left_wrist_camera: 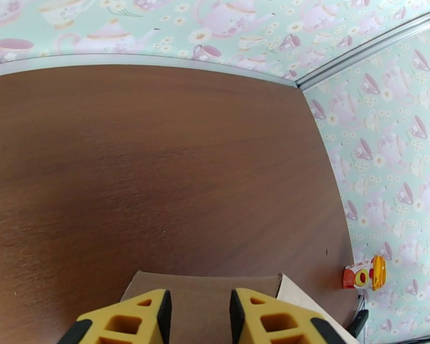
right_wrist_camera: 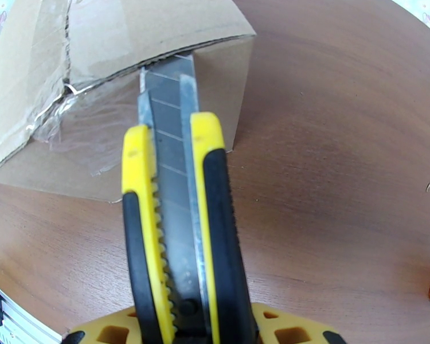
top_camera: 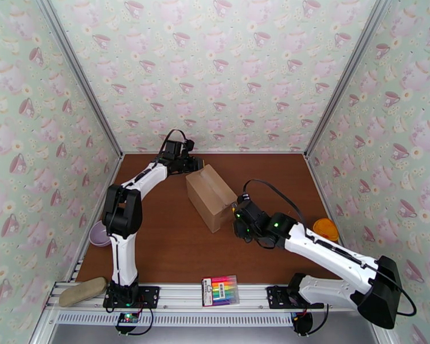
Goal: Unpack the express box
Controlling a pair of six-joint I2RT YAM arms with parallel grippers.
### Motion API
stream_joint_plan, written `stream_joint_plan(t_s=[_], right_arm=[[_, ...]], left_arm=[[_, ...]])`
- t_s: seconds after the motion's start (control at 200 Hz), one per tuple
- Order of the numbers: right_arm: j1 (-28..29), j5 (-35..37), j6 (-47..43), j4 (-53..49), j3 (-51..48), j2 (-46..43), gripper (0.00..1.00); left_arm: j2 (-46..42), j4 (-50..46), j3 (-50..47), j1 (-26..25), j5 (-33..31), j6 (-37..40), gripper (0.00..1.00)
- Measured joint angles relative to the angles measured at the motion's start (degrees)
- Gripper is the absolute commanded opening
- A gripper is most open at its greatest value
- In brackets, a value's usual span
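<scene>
Express box (top_camera: 210,196) sits closed mid-surface (top_camera: 169,247); brown wood, teacup-wallpaper walls (top_camera: 215,70) on three sides. My right gripper (top_camera: 238,216) is clamped on a yellow utility knife (right_wrist_camera: 175,225), blade at the box's taped near end. My left gripper (left_wrist_camera: 196,316) hangs fingers-apart over the far end.

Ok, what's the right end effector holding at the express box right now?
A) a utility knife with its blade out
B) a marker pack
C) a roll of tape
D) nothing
A: the right end effector is shut on a yellow-and-black utility knife, its blade extended to the top edge of the taped end of the express box.
</scene>
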Motion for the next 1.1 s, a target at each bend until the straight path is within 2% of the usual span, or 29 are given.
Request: stream_joint_plan(t_s=[0.436,1.097], right_arm=[[-1.5,-0.6,-2.8,-0.3,2.0,3.0,0.0],[-3.2,-5.5,-4.1,-0.9,3.3,3.3,0.0]], left_arm=[[0.6,1.7,0.0,0.5,1.0,0.2,0.36],[0.7,2.1,-0.1,0.5,1.6,1.5,0.38]])
